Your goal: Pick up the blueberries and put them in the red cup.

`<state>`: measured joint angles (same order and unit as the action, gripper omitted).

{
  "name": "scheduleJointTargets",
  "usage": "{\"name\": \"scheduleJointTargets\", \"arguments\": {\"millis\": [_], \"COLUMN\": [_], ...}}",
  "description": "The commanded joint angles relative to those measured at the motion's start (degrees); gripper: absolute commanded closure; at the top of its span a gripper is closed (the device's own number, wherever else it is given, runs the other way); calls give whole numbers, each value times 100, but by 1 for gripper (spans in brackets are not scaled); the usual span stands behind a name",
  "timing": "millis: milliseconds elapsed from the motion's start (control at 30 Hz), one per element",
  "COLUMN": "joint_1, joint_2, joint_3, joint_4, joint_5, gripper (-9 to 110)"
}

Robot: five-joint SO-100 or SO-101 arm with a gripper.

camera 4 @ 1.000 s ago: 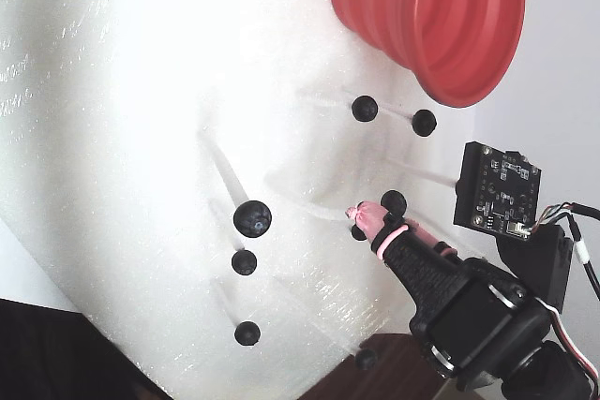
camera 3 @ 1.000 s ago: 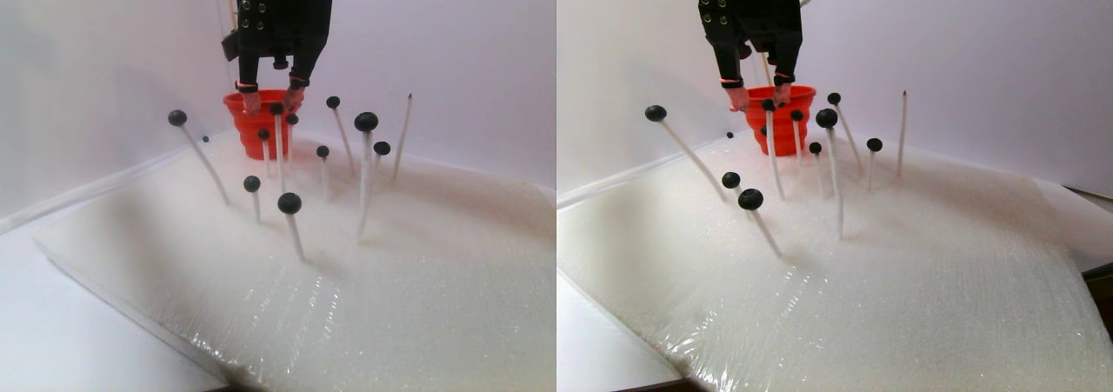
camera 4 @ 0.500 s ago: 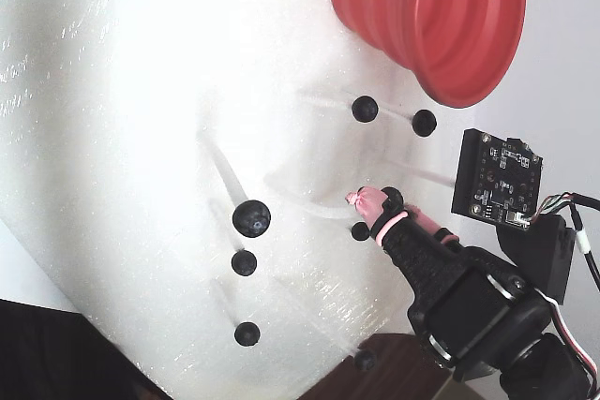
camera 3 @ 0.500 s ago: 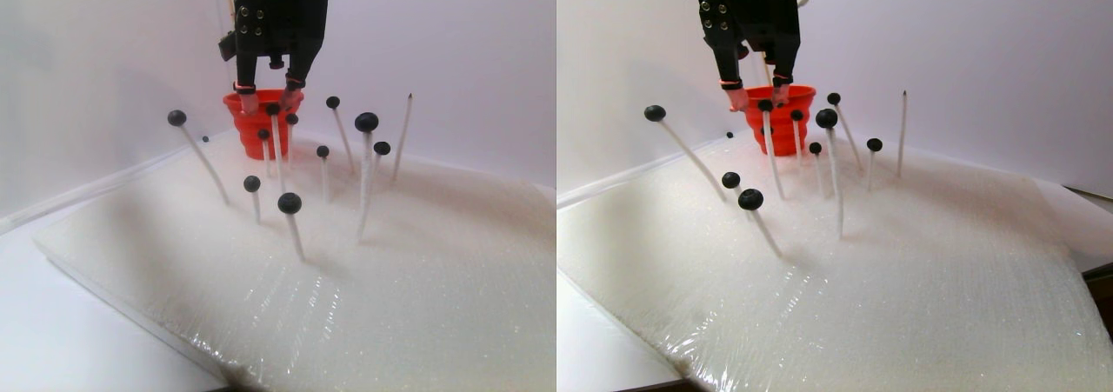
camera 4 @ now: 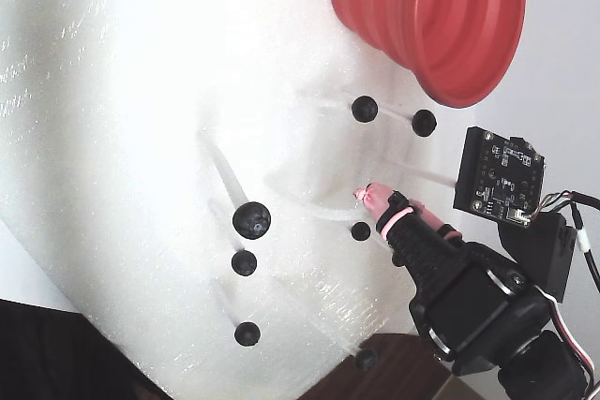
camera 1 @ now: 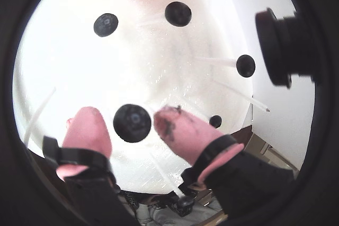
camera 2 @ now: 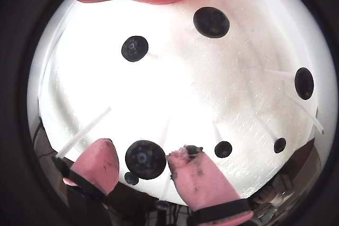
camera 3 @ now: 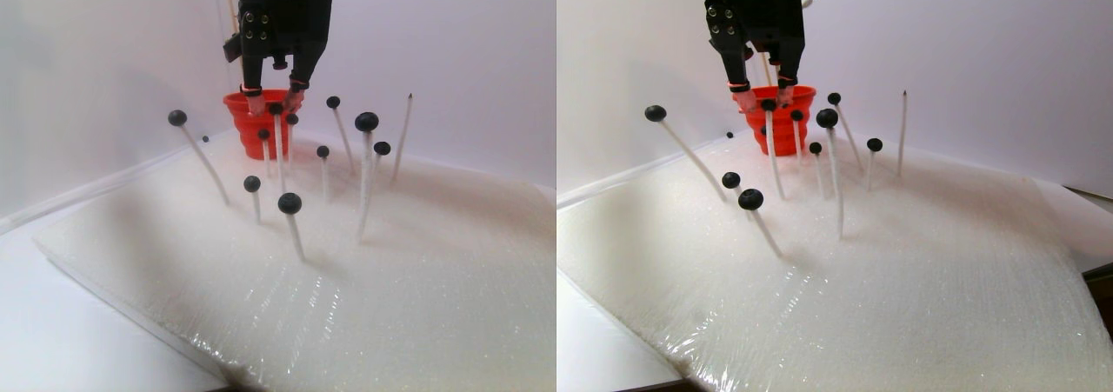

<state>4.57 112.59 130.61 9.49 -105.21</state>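
Straddling one of the blueberries (camera 1: 132, 123), the pincer (camera 1: 130, 130) stands parted, its pink fingertips (camera 1: 177, 129) to either side of the berry with a narrow gap left on each flank in both wrist views. That berry sits on top of a thin white stick (camera 3: 279, 140), as do the others scattered across the white foam sheet (camera 3: 417, 270). The red cup (camera 3: 252, 127) stands upright at the far end of the sheet, just behind the pincer in the stereo pair view.
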Motion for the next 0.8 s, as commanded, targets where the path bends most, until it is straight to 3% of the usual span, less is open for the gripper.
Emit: {"name": "scheduleJointTargets", "arguments": {"millis": [0,767], "joint_1": [26,-53], "joint_2": [70,26], "joint_3": [-281,-185], "joint_4": [-88,-158], "joint_5": [-9,141], "gripper": [83,87]}}
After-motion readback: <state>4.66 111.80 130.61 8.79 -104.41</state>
